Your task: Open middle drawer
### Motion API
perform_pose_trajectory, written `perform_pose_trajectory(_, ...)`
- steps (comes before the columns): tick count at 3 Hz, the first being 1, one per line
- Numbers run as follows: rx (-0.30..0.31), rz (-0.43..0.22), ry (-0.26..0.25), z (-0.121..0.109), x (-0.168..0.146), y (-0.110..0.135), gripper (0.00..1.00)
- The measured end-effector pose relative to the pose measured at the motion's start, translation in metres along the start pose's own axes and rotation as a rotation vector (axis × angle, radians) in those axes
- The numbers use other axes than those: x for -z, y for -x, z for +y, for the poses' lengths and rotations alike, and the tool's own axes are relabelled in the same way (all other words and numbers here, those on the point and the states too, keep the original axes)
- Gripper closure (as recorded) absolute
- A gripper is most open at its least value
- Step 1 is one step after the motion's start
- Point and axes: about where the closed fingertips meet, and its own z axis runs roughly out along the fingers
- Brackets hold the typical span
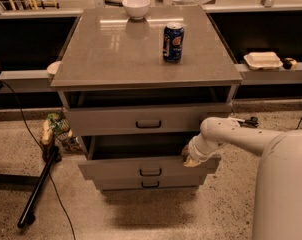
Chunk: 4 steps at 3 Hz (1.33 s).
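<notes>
The grey cabinet (116, 54) has three drawers. The middle drawer (116, 168) is pulled out toward me, with a dark gap above its front. Its small dark loop handle (150, 172) is free. My gripper (190, 160) is at the right end of the middle drawer's top edge, on the end of my white arm (241, 136), which comes in from the right. The top drawer (106, 120) stands slightly out. The bottom drawer (121, 185) sits just behind the middle drawer's front.
A blue soda can (173, 42) and a white bowl (136, 7) stand on the cabinet top. A black pole (38, 189), a cable and a colourful bag (56, 129) lie on the floor at the left. A white container (263, 60) sits on the right ledge.
</notes>
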Motion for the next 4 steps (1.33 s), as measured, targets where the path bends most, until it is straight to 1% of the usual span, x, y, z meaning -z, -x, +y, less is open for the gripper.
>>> perform_pose_trajectory(2,0.001,0.0,0.0,0.0,0.0,0.0,0.35)
perform_pose_trajectory(3,0.027,0.01,0.009,0.003,0.0,0.002,0.11)
perform_pose_trajectory(4,0.067,0.032,0.037,0.013,-0.001,0.01,0.0)
